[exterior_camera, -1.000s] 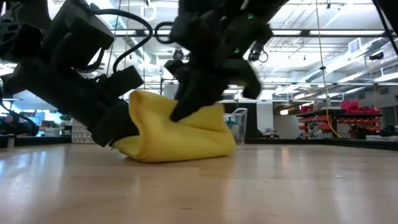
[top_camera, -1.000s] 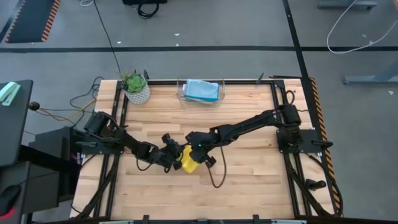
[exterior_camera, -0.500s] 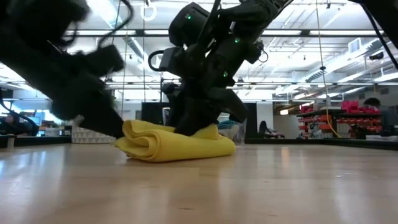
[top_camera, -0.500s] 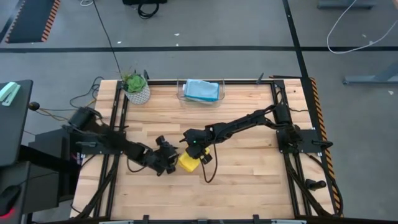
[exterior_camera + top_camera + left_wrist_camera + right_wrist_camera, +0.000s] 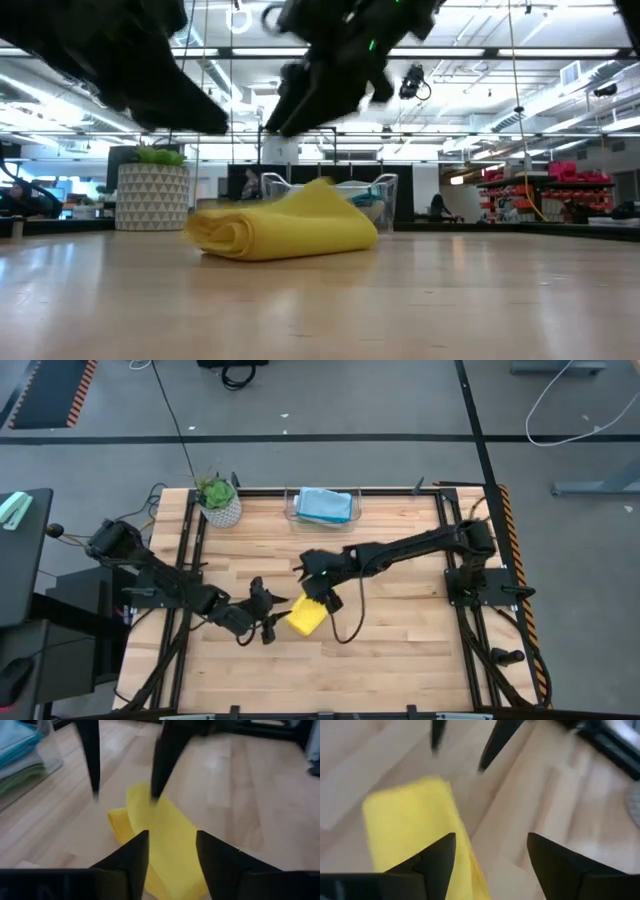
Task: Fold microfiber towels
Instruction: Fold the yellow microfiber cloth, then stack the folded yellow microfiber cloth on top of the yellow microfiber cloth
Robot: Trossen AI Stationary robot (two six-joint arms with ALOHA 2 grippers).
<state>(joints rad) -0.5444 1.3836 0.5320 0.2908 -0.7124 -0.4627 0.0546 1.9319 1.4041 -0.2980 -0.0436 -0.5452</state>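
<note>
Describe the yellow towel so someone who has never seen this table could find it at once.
On the light wooden table, look near the middle, well in front of the clear plastic bin at the back edge. There the folded yellow microfiber towel lies between the two dark arms. It is the only bright yellow thing on bare wood; the other cloths are in the bin.

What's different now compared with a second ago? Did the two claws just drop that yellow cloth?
Yes. Both claws let go of the yellow towel and lifted clear: the left claw backed off to its side, the right claw rose above it. Both are open. The towel lies folded on the table; the plant and bin stayed put.
</note>
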